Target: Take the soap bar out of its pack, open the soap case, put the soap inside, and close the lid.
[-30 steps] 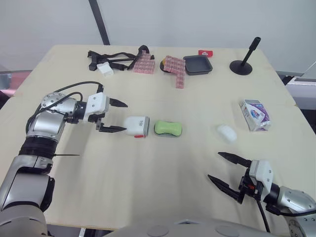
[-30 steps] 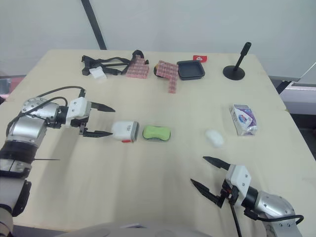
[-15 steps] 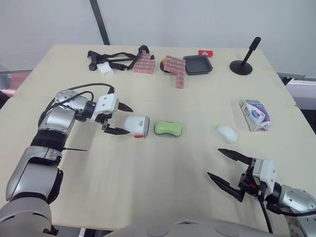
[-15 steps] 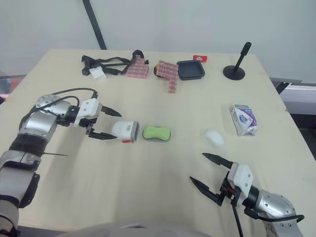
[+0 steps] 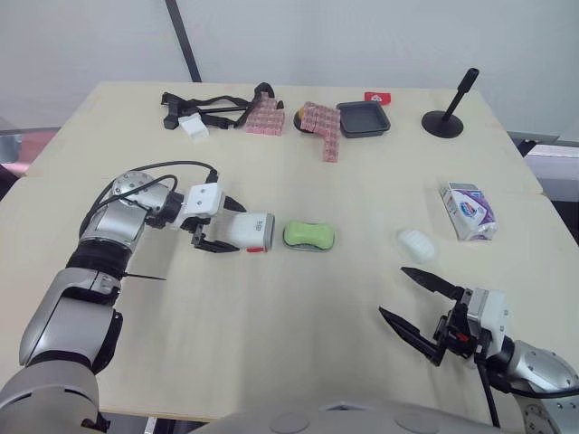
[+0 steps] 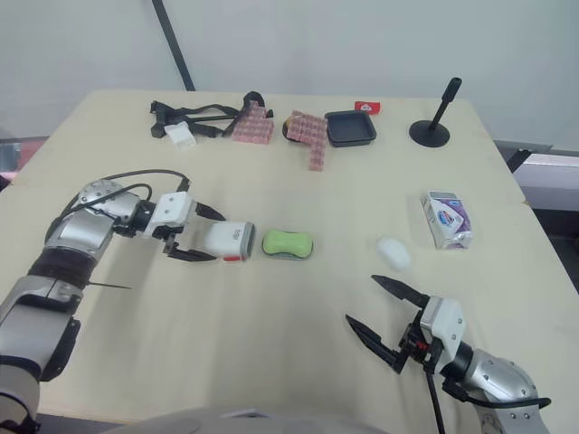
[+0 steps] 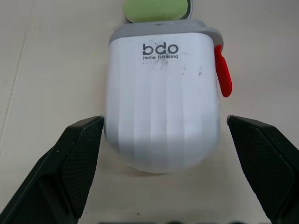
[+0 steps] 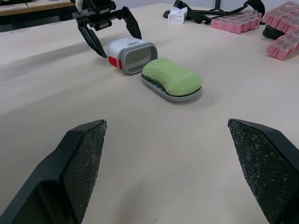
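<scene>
Straddling the white lid [image 7: 163,102], spread and not yet clamped, your left hand [image 5: 233,227] lines up to cap the soap [image 5: 308,234]; your right hand [image 5: 393,291] rests spread too.

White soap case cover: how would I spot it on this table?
On the wooden table, find the robot's left gripper, open around a box. That is the white soap case cover, lying beside the green soap; its red tab sets it apart.

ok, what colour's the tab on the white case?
Red. The tab on the white case shows best in the left wrist view.
</scene>
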